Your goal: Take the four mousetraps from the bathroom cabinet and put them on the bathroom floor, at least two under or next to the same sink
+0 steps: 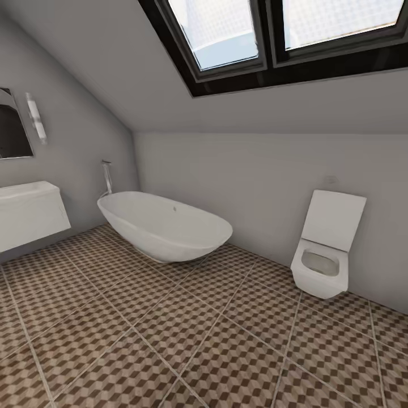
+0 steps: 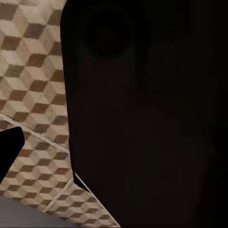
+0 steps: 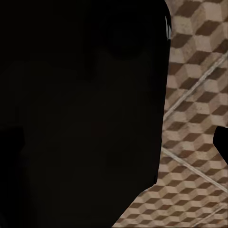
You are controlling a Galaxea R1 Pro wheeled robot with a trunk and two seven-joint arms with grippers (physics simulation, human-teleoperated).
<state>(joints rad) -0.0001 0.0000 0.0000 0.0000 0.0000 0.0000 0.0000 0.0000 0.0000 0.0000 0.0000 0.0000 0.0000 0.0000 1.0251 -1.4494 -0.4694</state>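
White sink (image 1: 28,212), tub (image 1: 167,226), toilet (image 1: 326,255) on cube-tiled floor (image 1: 198,340).
Sink cut off at frame edge; wrist cams mostly blocked by dark bulk, jaw state can't tell.

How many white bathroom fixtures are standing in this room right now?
3: the sink on the left wall, the bathtub in the far corner, the toilet at right. Others may lie outside the picture.

White boxy bathroom sink (image 1: 28,214) stands left, oval white bathtub (image 1: 164,225) behind centre, white toilet (image 1: 324,255) right, all on cube-patterned tiled bathroom floor (image 1: 187,340).
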